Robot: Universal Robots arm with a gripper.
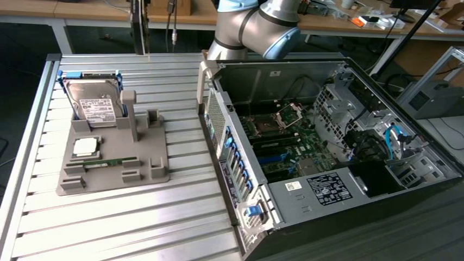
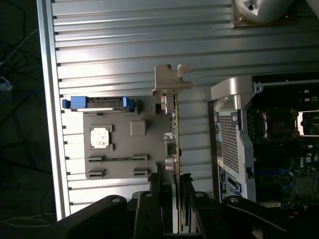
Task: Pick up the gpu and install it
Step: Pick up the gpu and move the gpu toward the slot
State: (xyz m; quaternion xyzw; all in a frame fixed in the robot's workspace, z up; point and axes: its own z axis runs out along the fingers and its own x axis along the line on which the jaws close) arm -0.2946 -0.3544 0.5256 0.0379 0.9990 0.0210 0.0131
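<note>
The arm (image 1: pixel 254 24) comes in at the upper centre of the exterior view, its grey elbow and blue cap bent over the far rim of the open case (image 1: pixel 214 117). The case lies on its side on the exterior view's right, with the motherboard (image 1: pixel 290 147) facing up. In the wrist view the hand (image 2: pixel 177 180) points down at the slatted counter (image 2: pixel 124 35) and is clamped on the gpu (image 2: pixel 173 124). Its dark fingers (image 2: pixel 188 199) press on either side of the card, which is seen edge-on and held above the counter, its silvery bracket (image 2: pixel 167 82) at the end away from the hand. The card lines up with the edge of the grey holder (image 2: pixel 117 149) nearest the case. The holder sits on the exterior view's left, carrying a drive (image 1: pixel 94 103) upright at its far end, a chip (image 1: pixel 86 145) and a memory stick (image 1: pixel 108 162)
</note>
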